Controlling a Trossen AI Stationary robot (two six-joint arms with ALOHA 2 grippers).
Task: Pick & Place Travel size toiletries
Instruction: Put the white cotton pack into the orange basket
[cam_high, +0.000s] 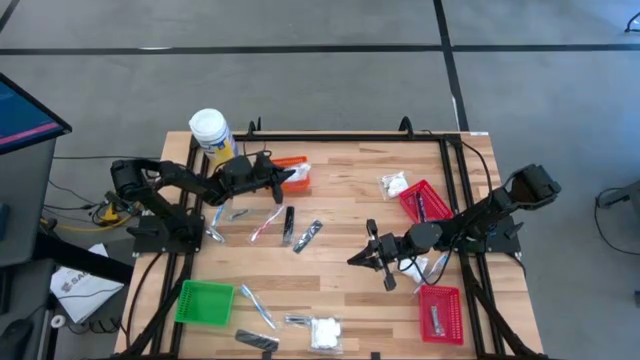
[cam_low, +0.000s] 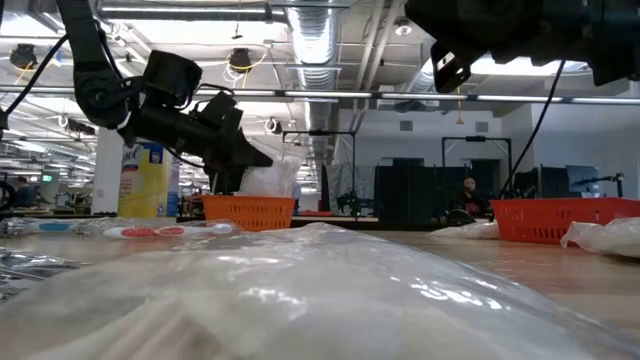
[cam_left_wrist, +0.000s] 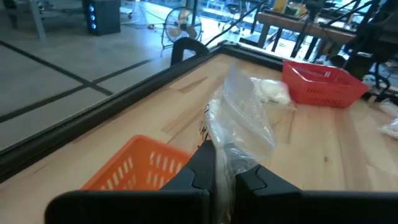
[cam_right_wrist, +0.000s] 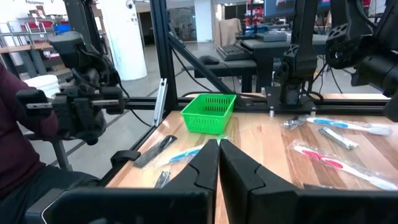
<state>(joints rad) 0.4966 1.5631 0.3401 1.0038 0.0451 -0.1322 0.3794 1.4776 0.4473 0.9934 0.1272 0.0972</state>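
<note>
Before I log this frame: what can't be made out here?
- Low view: a clear-wrapped packet right at the lens hides most of the table.
- Left wrist view: the left gripper pinches a clear bag over the orange basket; its contents are unreadable.
- High view: items in the red basket are too small to identify.

Both arms are matte black, chunky blocky joints linked by slim tubes (2 of them, same build). The left gripper (cam_left_wrist: 224, 171) and right gripper (cam_right_wrist: 219, 163) each have 2 flat, wedge-shaped dark fingers.
</note>
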